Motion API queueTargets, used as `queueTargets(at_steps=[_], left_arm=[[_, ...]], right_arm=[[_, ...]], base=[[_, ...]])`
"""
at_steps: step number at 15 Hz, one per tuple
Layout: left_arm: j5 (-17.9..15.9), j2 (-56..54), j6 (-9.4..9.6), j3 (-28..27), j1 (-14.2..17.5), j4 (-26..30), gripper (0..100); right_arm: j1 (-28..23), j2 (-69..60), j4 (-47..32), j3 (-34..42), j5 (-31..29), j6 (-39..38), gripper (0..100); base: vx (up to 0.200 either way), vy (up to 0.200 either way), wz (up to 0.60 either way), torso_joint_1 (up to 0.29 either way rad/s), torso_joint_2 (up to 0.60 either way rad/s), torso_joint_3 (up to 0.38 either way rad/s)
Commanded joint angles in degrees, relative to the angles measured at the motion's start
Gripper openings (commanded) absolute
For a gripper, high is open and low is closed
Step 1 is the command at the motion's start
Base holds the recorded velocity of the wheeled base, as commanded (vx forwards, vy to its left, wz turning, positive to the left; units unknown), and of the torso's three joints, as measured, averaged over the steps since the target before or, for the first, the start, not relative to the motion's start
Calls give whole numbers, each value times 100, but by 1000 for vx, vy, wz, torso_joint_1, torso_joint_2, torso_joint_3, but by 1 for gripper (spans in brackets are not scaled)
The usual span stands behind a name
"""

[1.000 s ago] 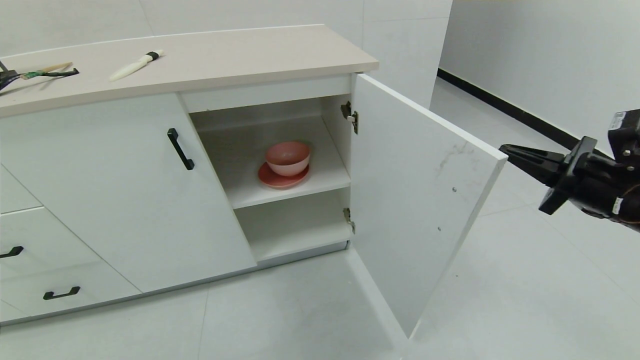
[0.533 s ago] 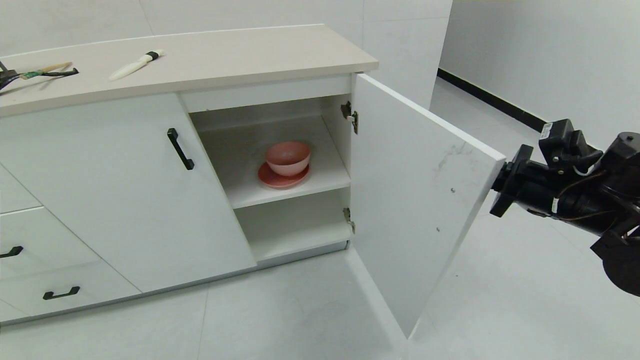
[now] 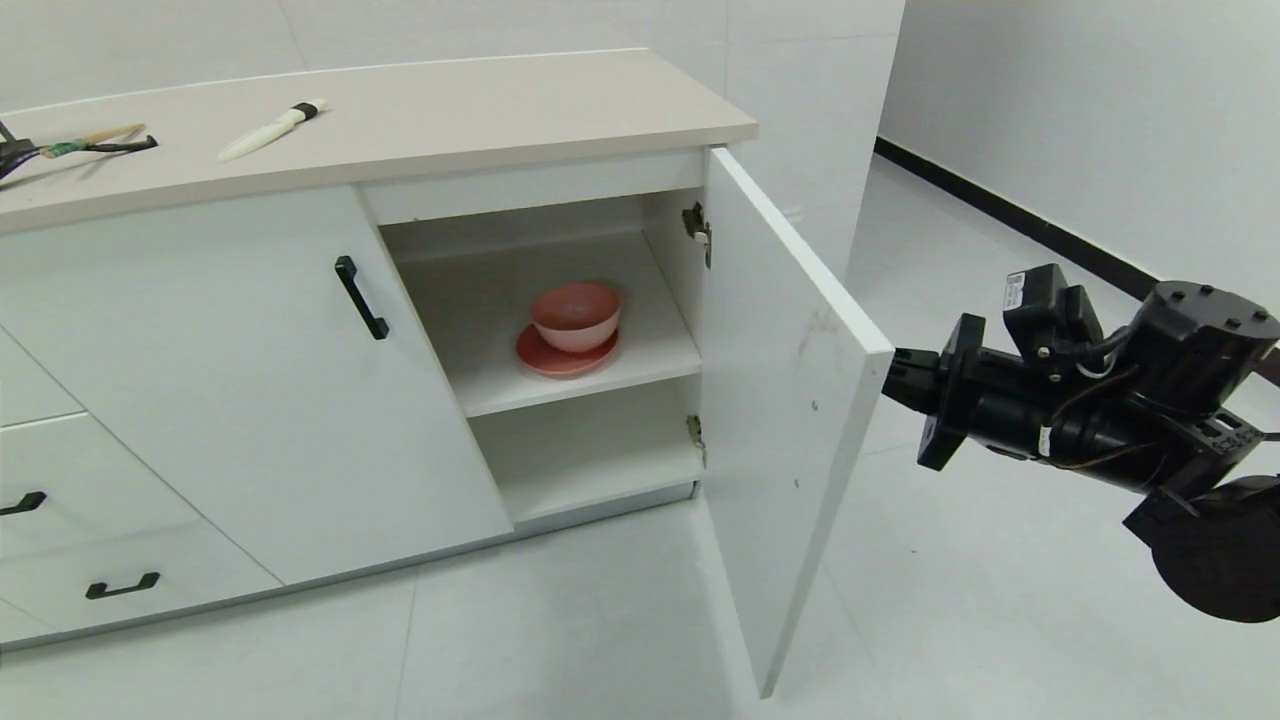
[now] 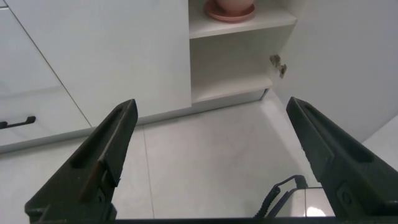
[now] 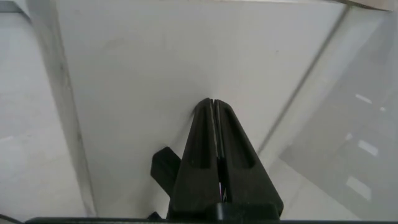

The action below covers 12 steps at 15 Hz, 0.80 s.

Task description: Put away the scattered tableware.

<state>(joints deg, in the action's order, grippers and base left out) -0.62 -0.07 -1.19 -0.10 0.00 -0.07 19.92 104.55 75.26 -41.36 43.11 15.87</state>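
White cabinet (image 3: 250,330), door (image 3: 790,400) half open.
Head: pink bowl (image 3: 575,312) on plate (image 3: 560,360), upper shelf (image 3: 655,368); my R gripper (image 3: 903,374) at door's outer face. L wrist: L gripper (image 4: 211,143) jaws spread over floor (image 4: 205,168). R wrist: jaws pressed together, tip touching door.

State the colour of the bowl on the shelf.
The bowl is pink, on a darker coral plate; clearest in the head view.
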Motion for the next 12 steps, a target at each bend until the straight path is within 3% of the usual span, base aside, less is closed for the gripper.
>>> queueTargets(at_steps=[1,12], left_arm=[[1,7,-4,1,0,-1,100],[1,7,-4,1,0,-1,100]], right_arm=[[117,215,6,-153,-4,-5,0],[777,1331,6,-1752,-65,-190,0]], base=[[0,0,0,0,0,0],[0,0,0,0,0,0]])
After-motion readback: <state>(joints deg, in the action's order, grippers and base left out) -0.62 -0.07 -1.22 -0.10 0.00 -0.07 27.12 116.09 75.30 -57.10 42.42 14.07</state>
